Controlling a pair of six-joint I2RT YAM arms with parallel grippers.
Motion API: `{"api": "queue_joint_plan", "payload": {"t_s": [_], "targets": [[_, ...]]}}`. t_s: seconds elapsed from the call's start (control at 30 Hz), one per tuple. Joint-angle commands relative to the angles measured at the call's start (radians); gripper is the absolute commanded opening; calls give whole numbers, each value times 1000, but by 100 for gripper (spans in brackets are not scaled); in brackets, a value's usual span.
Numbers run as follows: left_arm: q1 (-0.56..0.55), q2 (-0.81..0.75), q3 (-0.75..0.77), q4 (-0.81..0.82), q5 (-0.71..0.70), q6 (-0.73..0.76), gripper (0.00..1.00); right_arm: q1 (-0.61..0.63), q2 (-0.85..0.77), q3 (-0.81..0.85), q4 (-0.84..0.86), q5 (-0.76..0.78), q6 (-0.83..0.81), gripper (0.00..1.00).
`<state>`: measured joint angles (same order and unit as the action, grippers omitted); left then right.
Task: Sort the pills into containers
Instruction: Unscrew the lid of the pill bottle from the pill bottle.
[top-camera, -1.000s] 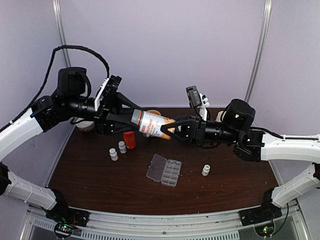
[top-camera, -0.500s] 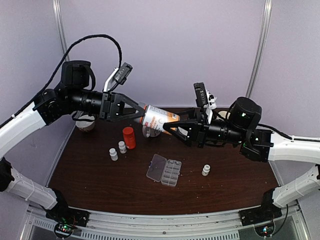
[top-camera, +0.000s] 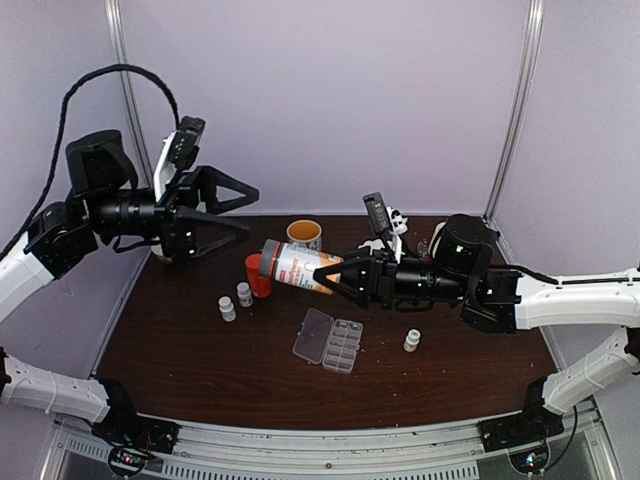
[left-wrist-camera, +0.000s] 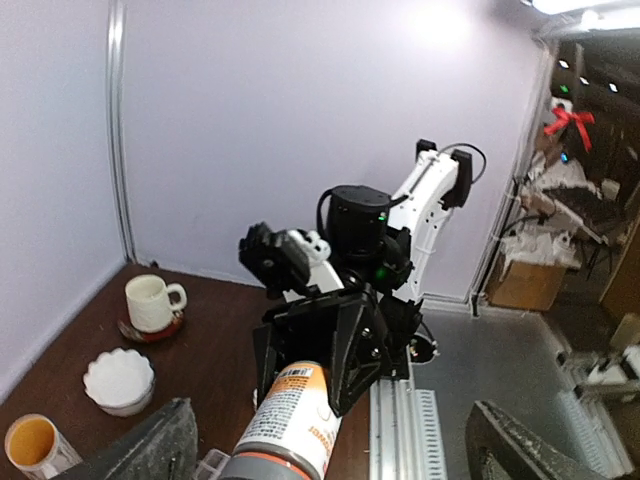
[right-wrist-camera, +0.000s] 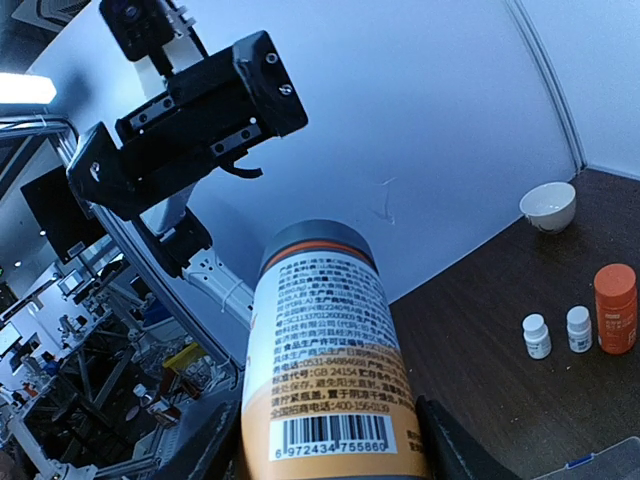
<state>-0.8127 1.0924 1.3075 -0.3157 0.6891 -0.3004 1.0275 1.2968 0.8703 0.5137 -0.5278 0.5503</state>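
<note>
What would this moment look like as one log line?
left gripper open, empty | right gripper holding grey-capped bottle aloft | organizer box on table, lid open

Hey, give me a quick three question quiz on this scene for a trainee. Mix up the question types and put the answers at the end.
1. True or false: the left gripper holds something.
2. The big bottle in the right gripper is: A upright in the air, B lying roughly sideways in the air, C standing on the table.
3. Fill in: the lid of the organizer is ___.
Key: 1 false; 2 B; 3 open.
</note>
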Motion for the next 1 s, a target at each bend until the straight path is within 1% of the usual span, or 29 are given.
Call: {"api": "queue_joint_plan", "payload": {"t_s": [0.0, 0.03, 0.07, 0.1, 0.13, 0.2, 0.27, 0.37, 0.73, 0.9, 0.97], "targets": [[-9, -131, -154, 112, 151, 631, 97, -12, 12, -14, 147, -95, 186, 10], [-12, -164, -197, 108, 171, 773, 98, -13, 13, -14, 155, -107, 207, 10], [-15, -192, -238, 110, 170, 882, 98, -13, 14, -14, 160, -117, 221, 10], [-16, -212, -267, 114, 161, 960, 98, -14, 15, -11, 158, -125, 231, 10], [-17, -221, -279, 116, 145, 1002, 98, -14, 14, -9, 154, -132, 238, 10], [-17, -214, -265, 92, 116, 1037, 97, -14, 12, -8, 151, -141, 245, 10], [-17, -188, -218, 7, 109, 1078, 98, -14, 10, -7, 149, -147, 252, 10], [-17, -145, -182, -46, 98, 1097, 97, -14, 18, 3, 150, -164, 264, 10], [-22, -89, -177, -22, 36, 1103, 97, -14, 49, 37, 186, -198, 301, 10], [-22, -71, -171, -4, 28, 1091, 88, -14, 61, 39, 212, -203, 318, 10], [-22, -66, -169, -5, 28, 1090, 81, -14, 67, 43, 214, -204, 321, 10]]}}
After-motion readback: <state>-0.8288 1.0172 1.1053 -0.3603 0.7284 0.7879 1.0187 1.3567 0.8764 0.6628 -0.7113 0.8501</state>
